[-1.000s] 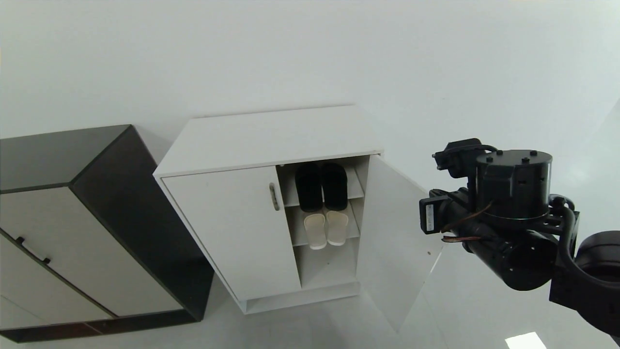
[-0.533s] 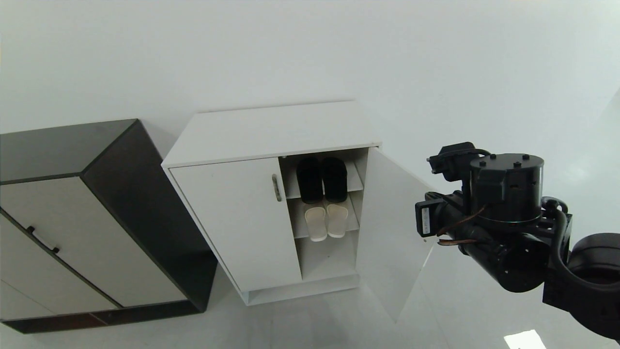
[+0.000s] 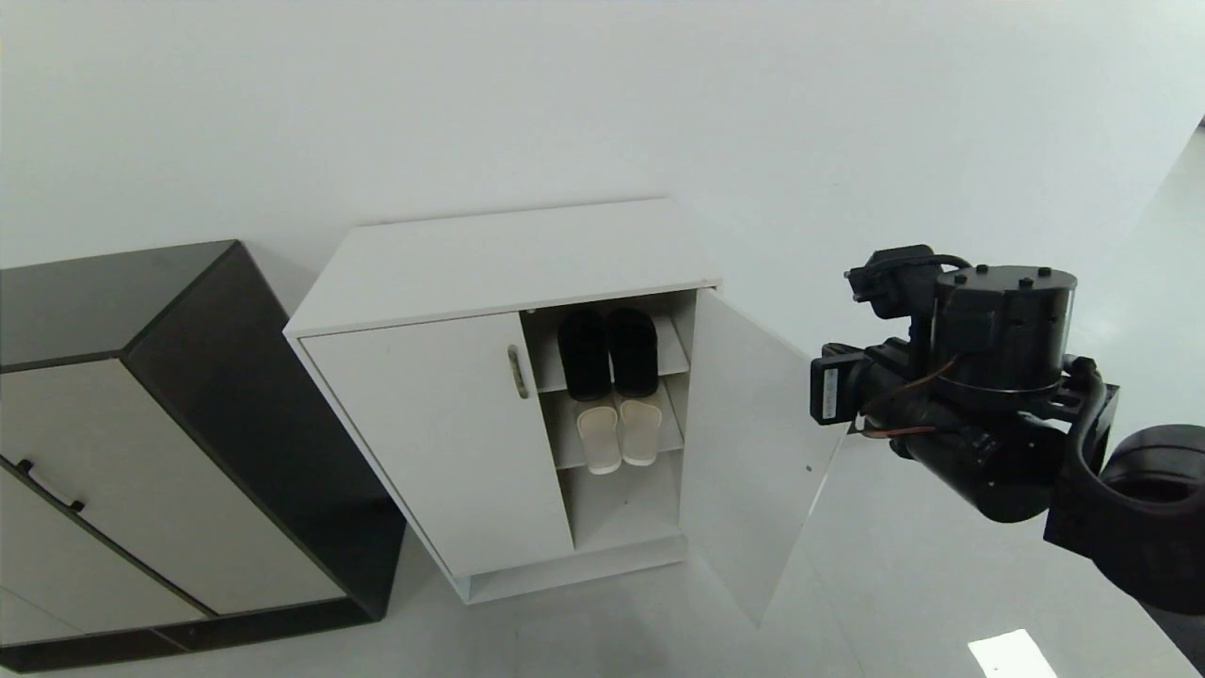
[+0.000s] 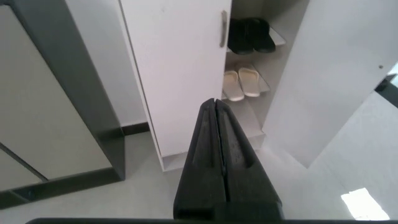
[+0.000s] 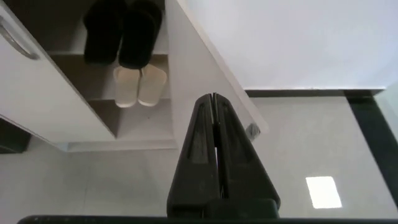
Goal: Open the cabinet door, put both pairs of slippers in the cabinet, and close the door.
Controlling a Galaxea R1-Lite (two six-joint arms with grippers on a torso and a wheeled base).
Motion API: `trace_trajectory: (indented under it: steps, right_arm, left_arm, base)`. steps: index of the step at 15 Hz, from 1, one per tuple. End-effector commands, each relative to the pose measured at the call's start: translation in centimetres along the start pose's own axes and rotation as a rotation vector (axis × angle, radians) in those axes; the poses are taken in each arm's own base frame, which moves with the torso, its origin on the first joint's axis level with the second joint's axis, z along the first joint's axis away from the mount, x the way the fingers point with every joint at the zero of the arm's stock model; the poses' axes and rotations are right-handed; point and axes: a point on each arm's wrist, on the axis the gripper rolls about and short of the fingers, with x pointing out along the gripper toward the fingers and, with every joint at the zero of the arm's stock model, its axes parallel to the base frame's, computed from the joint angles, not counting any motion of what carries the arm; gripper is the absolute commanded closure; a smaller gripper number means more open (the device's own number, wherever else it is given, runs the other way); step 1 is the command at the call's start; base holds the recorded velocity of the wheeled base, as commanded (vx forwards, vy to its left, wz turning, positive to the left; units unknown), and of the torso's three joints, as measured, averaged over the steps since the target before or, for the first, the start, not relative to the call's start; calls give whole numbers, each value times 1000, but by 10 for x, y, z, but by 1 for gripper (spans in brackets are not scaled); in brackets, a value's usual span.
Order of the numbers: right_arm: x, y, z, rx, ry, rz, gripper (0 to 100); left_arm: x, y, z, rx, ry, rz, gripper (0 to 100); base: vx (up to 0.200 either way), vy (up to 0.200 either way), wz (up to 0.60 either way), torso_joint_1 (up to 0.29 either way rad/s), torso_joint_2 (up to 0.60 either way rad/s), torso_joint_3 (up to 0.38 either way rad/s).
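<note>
The cabinet [image 3: 508, 254] is a white box with flat, smooth sides. Its left door [image 3: 433, 433] is shut and has a thin, curved metal handle [image 3: 515, 371]. Its right door [image 3: 753, 443] swings wide open. Inside are flat white shelves [image 3: 668, 350]. The black slippers [image 3: 609, 353] sit side by side on the top shelf. The pale slippers [image 3: 618, 435] sit side by side on the shelf just under them. They look soft and round at the ends.

The left gripper [image 4: 216, 104] is black and long. Its two fingers are pressed tight together with nothing between them. It hangs in front of the cabinet, well apart from it.

The right gripper [image 5: 213, 99] looks the same, with fingers pressed together and holding nothing. It is by the outer edge of the right door. I cannot tell if it touches the door.

A dark cabinet [image 3: 235, 395] with shiny black sides and pale fronts stands just beside the white one. The floor [image 3: 894, 584] is grey and shiny. The wall [image 3: 565, 94] is plain white.
</note>
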Motion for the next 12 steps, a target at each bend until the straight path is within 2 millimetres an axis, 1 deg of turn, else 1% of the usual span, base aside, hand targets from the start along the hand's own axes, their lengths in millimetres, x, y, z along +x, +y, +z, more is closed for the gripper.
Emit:
trace_trajectory:
  steps: [1,2,3,4,6,7,8,12]
  right_arm:
    - [19,-13,0,27,5,-25,100]
    - [34,-18,-1,69,10,-54,100]
    - [42,-21,-2,85,12,-62,100]
    - [57,-30,-9,91,34,-66,100]
    - [72,-37,-18,91,57,-76,100]
    - [74,-38,-18,92,57,-79,100]
    - [82,-37,-23,88,67,-84,100]
    - [91,-37,-34,79,94,-94,100]
  left_arm:
    - [0,0,0,-1,0,0,100]
    - [0,0,0,1,0,0,100]
    - [0,0,0,1,0,1,100]
    - [0,0,0,1,0,3,100]
    - [0,0,0,-1,0,3,100]
    - [0,0,0,-1,0,3,100]
    - [0,0,0,-1,0,3,100]
    - [0,0,0,-1,0,4,100]
  base:
    - [0,0,0,0,0,0]
    - [0,0,0,0,0,0]
    - [0,0,0,0,0,0]
    - [0,0,0,0,0,0]
    - [0,0,0,0,0,0]
    - [0,0,0,0,0,0]
    - [0,0,0,0,0,0]
    - [0,0,0,0,0,0]
